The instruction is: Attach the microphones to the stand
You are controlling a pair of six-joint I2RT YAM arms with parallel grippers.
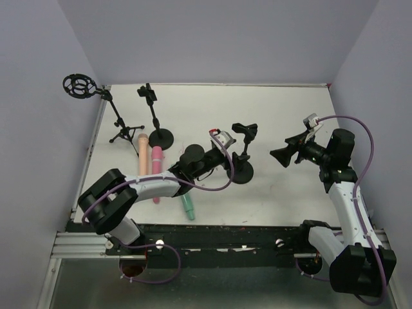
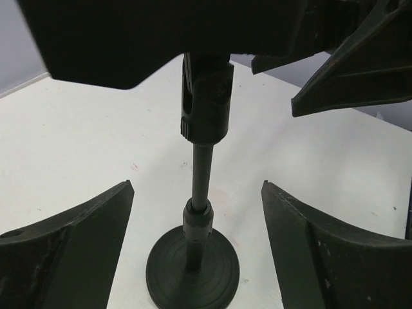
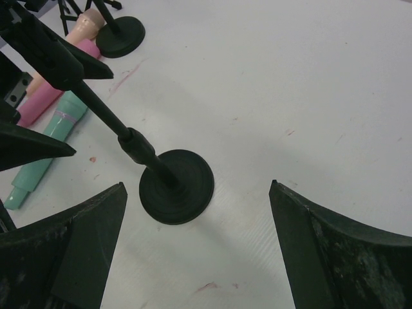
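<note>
Top external view showed a white table (image 1: 290,116), and I took it in from the left. At the far left corner stood a tripod stand (image 1: 122,132) carrying a ring mount (image 1: 80,85). Just right of it was a round-base stand (image 1: 159,135) with a clip (image 1: 148,92) on top. In front of those 2, toward the left edge, the peach microphone (image 1: 143,154) and the pink microphone (image 1: 156,168) lay flat side by side. The mint green microphone (image 1: 187,206) lay apart from them, close to the near edge.

Around the middle of the table hung the left gripper (image 1: 233,158). The left wrist view made plain that its fingers (image 2: 71,251) were spread wide on either side of the pole of the third stand (image 1: 241,172), touching nothing. Right of that stand hovered the right gripper (image 1: 278,155), pointed toward it, its fingers (image 3: 335,251) also spread wide and holding nothing.
</note>
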